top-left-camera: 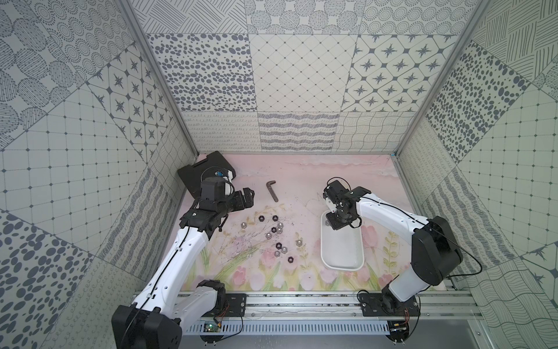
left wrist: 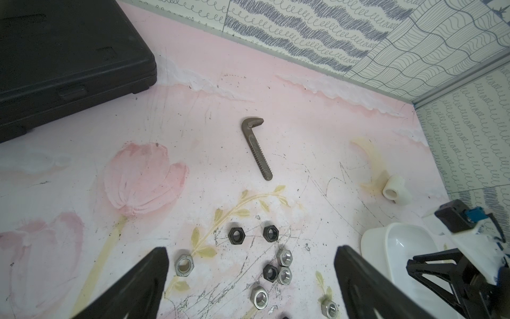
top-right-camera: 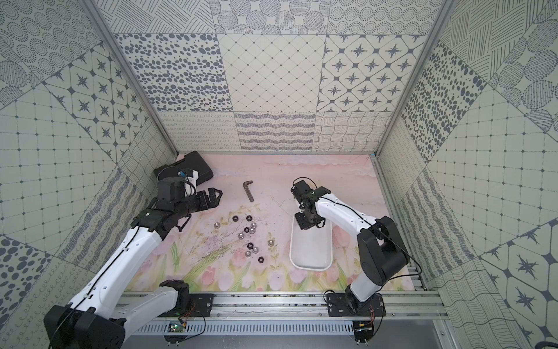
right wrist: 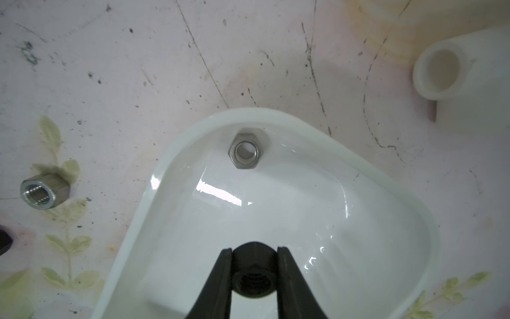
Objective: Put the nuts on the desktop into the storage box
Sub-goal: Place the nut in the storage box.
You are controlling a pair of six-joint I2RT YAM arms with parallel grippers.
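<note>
Black nut (right wrist: 252,279) clamped in right gripper (right wrist: 254,250) above storage box (right wrist: 179,140);
silver nut (right wrist: 246,150) lay inside; left gripper (left wrist: 251,250) gaped; elbow (right wrist: 441,74) nearby

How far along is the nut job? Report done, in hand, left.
Done: one silver nut lies in the storage box. In hand: the right gripper holds a black nut above the box. Left: about a dozen nuts on the desktop, near the open left gripper.

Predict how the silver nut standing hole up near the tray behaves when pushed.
The silver nut looks like threaded metal: probably rigid, heavy for its size. Standing on its end face, it would likely slide or tumble, not roll freely.
</note>
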